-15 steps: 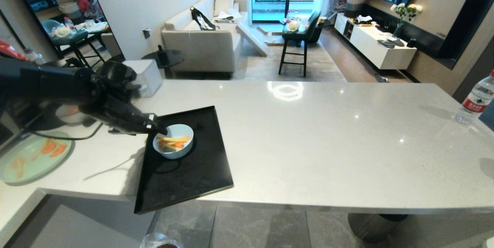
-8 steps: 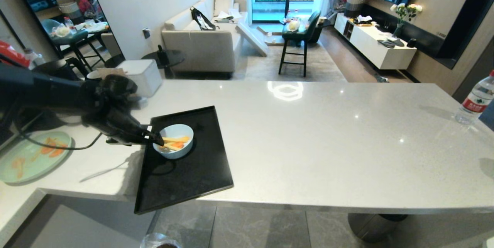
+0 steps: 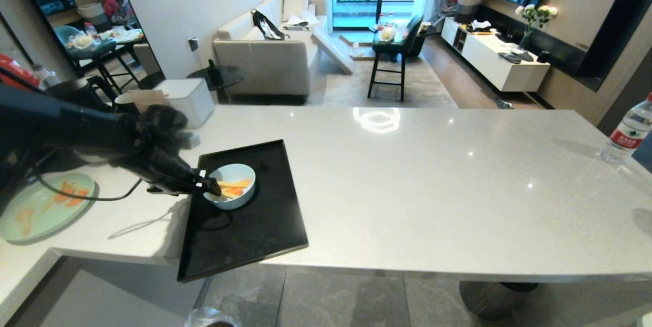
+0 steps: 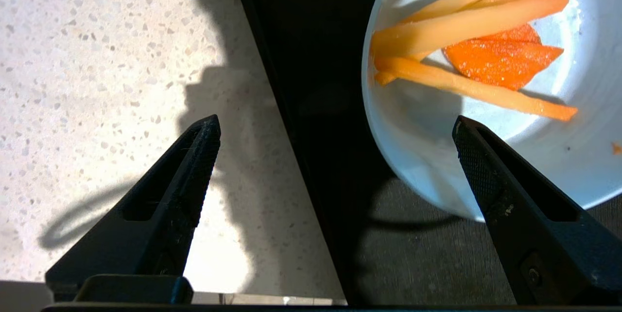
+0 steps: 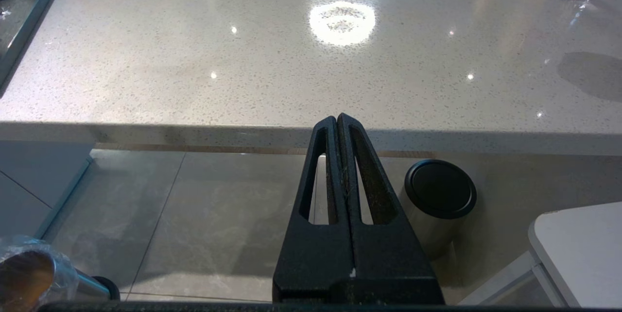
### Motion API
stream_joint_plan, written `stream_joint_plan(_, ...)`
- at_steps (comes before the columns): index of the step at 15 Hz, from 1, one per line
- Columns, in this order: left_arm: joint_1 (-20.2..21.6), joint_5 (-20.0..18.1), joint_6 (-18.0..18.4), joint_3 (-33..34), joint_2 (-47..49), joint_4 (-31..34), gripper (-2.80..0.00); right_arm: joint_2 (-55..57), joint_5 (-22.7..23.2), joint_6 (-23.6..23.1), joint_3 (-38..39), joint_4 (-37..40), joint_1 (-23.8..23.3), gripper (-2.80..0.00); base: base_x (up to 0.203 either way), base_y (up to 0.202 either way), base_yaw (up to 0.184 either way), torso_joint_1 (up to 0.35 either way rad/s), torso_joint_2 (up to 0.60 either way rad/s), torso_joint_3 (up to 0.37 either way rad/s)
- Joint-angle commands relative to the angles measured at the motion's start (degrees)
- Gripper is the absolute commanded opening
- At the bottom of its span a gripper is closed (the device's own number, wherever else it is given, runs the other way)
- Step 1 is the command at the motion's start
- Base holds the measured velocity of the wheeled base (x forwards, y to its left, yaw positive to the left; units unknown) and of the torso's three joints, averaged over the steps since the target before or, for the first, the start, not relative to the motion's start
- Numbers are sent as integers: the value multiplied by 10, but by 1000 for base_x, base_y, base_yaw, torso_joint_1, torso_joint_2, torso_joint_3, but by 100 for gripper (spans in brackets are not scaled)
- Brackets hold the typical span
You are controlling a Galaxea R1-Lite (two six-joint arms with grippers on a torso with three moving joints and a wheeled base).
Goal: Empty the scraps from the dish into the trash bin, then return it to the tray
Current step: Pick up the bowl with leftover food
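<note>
Black left hand [image 4: 335,125], spread wide, straddles the dish [image 3: 232,193] rim on the tray [image 3: 244,235]; right hand [image 5: 338,118] closed

Dish [image 3: 235,193]: pale blue outside, white inside. Scraps [image 4: 478,54]: yellow and orange. Tray [image 3: 244,230]: black. Countertop [image 3: 433,179]: speckled off-white. Plate [image 3: 38,210]: apparently pale green.

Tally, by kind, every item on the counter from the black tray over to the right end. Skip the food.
Tray: 1
Bowl: 1
Water bottle: 1
Total: 3
</note>
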Motion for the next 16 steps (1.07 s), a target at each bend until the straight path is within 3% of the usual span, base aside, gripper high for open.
stream_joint_plan(1,-3,1,0,0,7,-3,0,0,0,0,0,0,0,-280,0,0,0,0,0,0)
stream_joint_plan(9,-12,2,0,-1,21,-20,0,0,0,0,0,0,0,-280,0,0,0,0,0,0)
stream_joint_plan(10,-14,3,0,-1,21,-22,-280,0,0,0,0,0,0,-280,0,0,0,0,0,0)
stream_joint_plan(16,-18,11,1,-2,21,-22,-280,0,0,0,0,0,0,-280,0,0,0,0,0,0)
